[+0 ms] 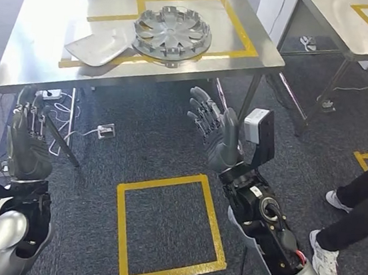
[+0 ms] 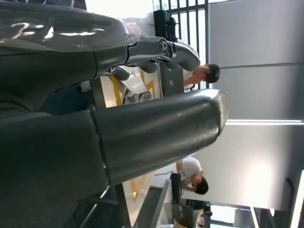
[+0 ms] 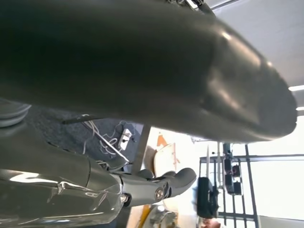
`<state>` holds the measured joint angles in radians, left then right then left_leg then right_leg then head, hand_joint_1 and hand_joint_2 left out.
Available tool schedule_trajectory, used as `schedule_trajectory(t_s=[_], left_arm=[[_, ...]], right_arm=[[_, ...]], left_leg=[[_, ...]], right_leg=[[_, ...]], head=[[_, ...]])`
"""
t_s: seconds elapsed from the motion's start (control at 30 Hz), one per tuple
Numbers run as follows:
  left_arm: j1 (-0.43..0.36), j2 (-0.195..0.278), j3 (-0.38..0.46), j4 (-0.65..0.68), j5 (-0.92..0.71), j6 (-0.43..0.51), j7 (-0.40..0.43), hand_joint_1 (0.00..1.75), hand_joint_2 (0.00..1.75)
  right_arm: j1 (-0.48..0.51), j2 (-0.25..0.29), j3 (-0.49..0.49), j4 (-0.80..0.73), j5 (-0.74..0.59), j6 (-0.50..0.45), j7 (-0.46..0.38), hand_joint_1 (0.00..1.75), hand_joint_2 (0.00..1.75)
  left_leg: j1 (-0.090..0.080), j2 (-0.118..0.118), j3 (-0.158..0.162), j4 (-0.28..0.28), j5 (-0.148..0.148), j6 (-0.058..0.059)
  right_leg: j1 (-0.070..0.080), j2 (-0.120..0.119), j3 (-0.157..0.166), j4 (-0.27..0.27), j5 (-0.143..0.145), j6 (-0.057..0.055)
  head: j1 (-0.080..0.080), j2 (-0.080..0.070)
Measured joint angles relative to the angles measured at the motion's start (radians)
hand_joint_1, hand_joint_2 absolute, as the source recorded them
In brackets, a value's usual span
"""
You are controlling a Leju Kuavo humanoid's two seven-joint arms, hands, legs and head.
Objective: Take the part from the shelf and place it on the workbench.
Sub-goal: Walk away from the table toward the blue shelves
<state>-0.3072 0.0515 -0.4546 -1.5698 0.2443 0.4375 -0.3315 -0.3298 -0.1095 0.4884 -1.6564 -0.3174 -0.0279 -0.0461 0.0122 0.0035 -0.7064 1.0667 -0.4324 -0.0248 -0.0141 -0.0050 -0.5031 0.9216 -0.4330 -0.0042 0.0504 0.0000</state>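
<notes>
the part (image 1: 172,34), a round silver wheel cover with spoke-like cutouts, lies flat on the steel surface (image 1: 42,33), face up. being round, it has no long axis to speak of; its disc lies level with the surface. most of it sits inside the yellow tape rectangle (image 1: 236,24) marked there, with its near-left rim crossing the tape line and overlapping a flat pale grey panel (image 1: 94,45) that lies beside it, toward the surface's front edge.

both hands are below the surface's front edge, over the dark carpet, well apart from the part. the left hand (image 1: 27,142) is raised with its palm side turned inward, fingers apart and holding nothing; in the left wrist view its thick thumb (image 2: 157,130) and a darker finger (image 2: 161,50) stand apart with bare space between them. the right hand (image 1: 215,131) is held up with its fingers spread toward the surface, empty; the right wrist view shows the thumb (image 3: 215,76) and a finger (image 3: 168,183) separated.

on the floor between the arms is a yellow tape square (image 1: 170,230). cables and a power strip (image 1: 105,130) lie under the surface. a person's legs in dark trousers and white shoes (image 1: 324,259) stand at the right. a second steel table (image 1: 367,26) with yellow tape stands at the far right.
</notes>
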Motion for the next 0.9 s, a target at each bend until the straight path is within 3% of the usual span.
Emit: schedule_trajectory(t_s=[0.03, 0.07, 0.1, 0.13, 0.2, 0.27, 0.33, 0.4, 0.47, 0.53, 0.6, 0.63, 0.67, 0.77, 0.8, 0.9], left_arm=[[0.001, 0.0, 0.0, 0.0, 0.001, 0.0, 0.0, 0.0, 0.0], [0.002, 0.001, 0.0, 0.0, 0.001, 0.0, 0.0, 0.0, 0.0], [0.003, 0.002, 0.0, 0.0, 0.001, 0.0, 0.0, 0.0, 0.0], [0.003, 0.002, 0.0, 0.0, 0.002, -0.001, 0.0, 0.0, 0.0], [0.002, 0.003, 0.0, 0.0, 0.005, -0.003, -0.002, 0.0, 0.0], [-0.002, 0.004, 0.0, 0.0, 0.008, -0.008, -0.006, 0.0, 0.0], [-0.006, 0.004, -0.001, 0.0, 0.01, -0.01, -0.012, 0.0, 0.0], [-0.007, 0.004, -0.001, 0.001, 0.015, -0.01, -0.016, 0.0, 0.0], [-0.008, 0.004, -0.001, 0.002, 0.021, -0.011, -0.022, 0.0, 0.0], [-0.008, 0.004, -0.001, 0.003, 0.026, -0.012, -0.027, 0.0, 0.0], [-0.007, 0.004, -0.001, 0.005, 0.029, -0.012, -0.03, 0.0, 0.0], [-0.007, 0.004, -0.001, 0.007, 0.03, -0.011, -0.031, 0.0, 0.0], [-0.007, 0.004, -0.001, 0.008, 0.031, -0.011, -0.032, 0.0, 0.0], [-0.007, 0.004, -0.001, 0.01, 0.032, -0.011, -0.033, 0.0, 0.0], [-0.007, 0.004, -0.001, 0.01, 0.033, -0.01, -0.034, 0.0, 0.0], [-0.007, 0.005, -0.001, 0.01, 0.033, -0.009, -0.036, 0.0, 0.0]], right_arm=[[0.001, 0.0, 0.0, 0.0, 0.0, 0.0, 0.0, 0.0, 0.0], [0.001, 0.0, 0.0, 0.0, 0.0, 0.0, 0.0, 0.0, 0.0], [0.002, 0.0, 0.001, 0.0, 0.0, 0.0, 0.0, 0.0, 0.0], [0.003, 0.0, 0.001, 0.0, 0.0, 0.0, 0.0, 0.0, 0.0], [0.003, 0.0, 0.001, 0.0, 0.0, 0.0, 0.0, 0.0, 0.0], [0.003, 0.0, 0.0, 0.0, 0.0, 0.0, -0.001, 0.0, 0.0], [0.003, 0.0, 0.0, 0.0, 0.0, -0.001, -0.002, 0.0, 0.0], [0.005, 0.0, 0.0, 0.0, 0.0, -0.002, -0.003, 0.0, 0.0], [0.006, 0.0, 0.0, 0.002, 0.001, -0.004, -0.004, 0.0, 0.0], [0.008, 0.0, 0.0, 0.006, 0.002, -0.006, -0.006, 0.0, 0.0], [0.011, -0.001, 0.0, 0.009, 0.005, -0.007, -0.008, 0.0, 0.0], [0.012, -0.001, 0.0, 0.011, 0.008, -0.008, -0.009, 0.0, 0.0], [0.013, -0.001, 0.0, 0.013, 0.011, -0.01, -0.01, 0.0, 0.0], [0.012, -0.001, 0.0, 0.015, 0.015, -0.012, -0.011, 0.0, 0.0], [0.013, -0.001, 0.0, 0.016, 0.014, -0.012, -0.011, 0.0, 0.0], [0.015, -0.001, 0.0, 0.018, 0.005, -0.009, -0.011, 0.0, 0.0]], left_leg=[[0.001, 0.0, -0.023, 0.077, -0.049, -0.003], [0.001, 0.0, -0.04, 0.146, -0.08, -0.006], [0.001, 0.0, -0.043, 0.188, -0.086, -0.007], [0.001, 0.0, -0.028, 0.193, -0.072, -0.007], [0.001, 0.0, 0.054, 0.092, -0.02, -0.001], [-0.004, -0.001, 0.142, -0.045, -0.007, 0.009], [-0.01, -0.003, 0.172, -0.106, -0.016, 0.017], [-0.009, -0.002, 0.167, -0.12, -0.009, 0.029], [-0.004, 0.002, 0.16, -0.13, 0.003, 0.047], [-0.004, 0.005, 0.15, -0.131, 0.015, 0.057], [-0.004, 0.006, 0.139, -0.131, 0.025, 0.058], [-0.003, 0.005, 0.134, -0.13, 0.03, 0.057], [-0.003, 0.005, 0.129, -0.128, 0.033, 0.055], [-0.004, 0.003, 0.119, -0.119, 0.04, 0.044], [-0.005, 0.003, 0.114, -0.116, 0.044, 0.038], [-0.005, 0.005, 0.102, -0.112, 0.052, 0.019]], right_leg=[[0.001, -0.001, -0.015, 0.001, 0.01, -0.004], [0.003, -0.002, -0.03, 0.003, 0.02, -0.005], [0.004, -0.002, -0.045, 0.006, 0.029, -0.005], [0.005, -0.002, -0.058, 0.009, 0.037, -0.005], [0.005, -0.002, -0.079, 0.016, 0.049, -0.002], [0.008, -0.001, -0.095, 0.023, 0.058, 0.006], [0.008, -0.002, -0.104, 0.022, 0.071, 0.017], [0.006, 0.0, -0.111, 0.022, 0.076, 0.028], [0.006, 0.002, -0.135, 0.075, 0.031, 0.035], [0.004, 0.003, -0.181, 0.209, -0.054, 0.042], [0.003, 0.003, -0.208, 0.324, -0.104, 0.048], [0.001, 0.003, -0.196, 0.328, -0.101, 0.05], [-0.001, 0.003, -0.164, 0.288, -0.081, 0.051], [-0.003, 0.004, -0.034, 0.078, -0.019, 0.046], [-0.001, 0.005, -0.016, 0.041, -0.015, 0.041], [0.001, 0.009, -0.021, 0.027, -0.01, 0.022]], head=[[-0.007, 0.0], [-0.013, 0.0], [-0.017, 0.0], [-0.02, 0.0], [-0.024, 0.0], [-0.025, 0.0], [-0.023, 0.0], [-0.021, 0.0], [-0.016, 0.0], [-0.006, 0.0], [0.0, 0.0], [0.003, 0.0], [0.006, 0.0], [0.017, 0.0], [0.018, 0.0], [0.014, 0.0]])
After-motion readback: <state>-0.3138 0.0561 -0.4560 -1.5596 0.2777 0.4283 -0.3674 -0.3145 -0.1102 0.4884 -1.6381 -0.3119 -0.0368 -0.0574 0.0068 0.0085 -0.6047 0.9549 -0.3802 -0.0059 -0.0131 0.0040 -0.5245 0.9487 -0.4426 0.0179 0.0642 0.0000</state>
